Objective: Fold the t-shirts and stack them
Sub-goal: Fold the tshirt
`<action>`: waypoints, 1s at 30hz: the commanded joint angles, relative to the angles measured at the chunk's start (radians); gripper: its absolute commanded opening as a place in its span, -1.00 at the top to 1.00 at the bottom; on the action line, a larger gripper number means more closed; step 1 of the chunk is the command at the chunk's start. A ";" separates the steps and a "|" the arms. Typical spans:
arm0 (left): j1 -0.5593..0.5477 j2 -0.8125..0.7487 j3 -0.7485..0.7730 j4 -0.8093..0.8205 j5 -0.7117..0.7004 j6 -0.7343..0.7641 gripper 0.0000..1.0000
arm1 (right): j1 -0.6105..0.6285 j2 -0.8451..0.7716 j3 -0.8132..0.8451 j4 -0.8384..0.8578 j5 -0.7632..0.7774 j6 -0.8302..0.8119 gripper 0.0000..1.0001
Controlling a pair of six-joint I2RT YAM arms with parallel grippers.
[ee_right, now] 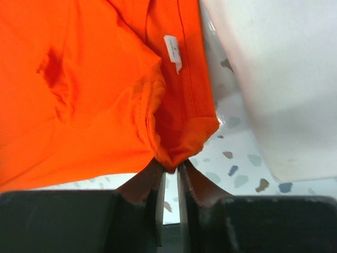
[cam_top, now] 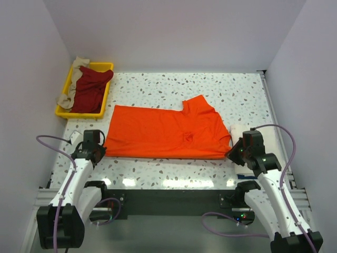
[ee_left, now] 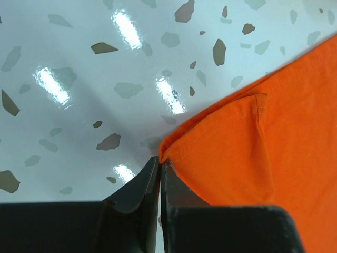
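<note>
Overhead and wrist views of a two-arm folding station.

The speckled white bench (cam_top: 237, 95) fills the workspace between pale walls.

The orange t-shirt (cam_top: 163, 132) lies spread flat across the middle of the bench. Its straight near edge runs from one gripper to the other, and a shorter section juts toward the far wall on the right.

The yellow plastic tray (cam_top: 64, 113) sits at the far left corner of the bench, apart from the orange t-shirt. It holds a crumpled dark red t-shirt (cam_top: 89, 87) with a beige t-shirt (cam_top: 79, 63) bunched beneath it and spilling over the rim.

A cream-white folded cloth (cam_top: 238, 129) lies flat just beside the right end of the orange t-shirt.

The left gripper (cam_top: 102, 151) is at the near left corner of the orange t-shirt. In the left wrist view its fingers (ee_left: 134, 190) are pressed together on the stitched corner of the cloth.

The right gripper (cam_top: 230, 153) is at the near right corner. In the right wrist view its fingers (ee_right: 145, 182) stand a narrow slit apart, with a bunched corner of the orange cloth touching their tips.

A small white tag (ee_right: 172, 52) shows on the orange fabric, near the edge that borders the cream-white cloth.
</note>
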 commanded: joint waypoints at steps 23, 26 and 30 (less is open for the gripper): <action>-0.023 0.361 0.491 0.140 0.063 0.174 -0.39 | 0.006 0.487 0.318 0.400 -0.172 -0.202 -0.18; -0.030 0.465 0.542 0.171 0.050 0.186 -0.37 | 0.004 0.575 0.386 0.453 -0.149 -0.227 -0.18; -0.079 0.599 0.621 0.189 0.029 0.200 -0.29 | 0.006 0.664 0.441 0.502 -0.134 -0.242 -0.18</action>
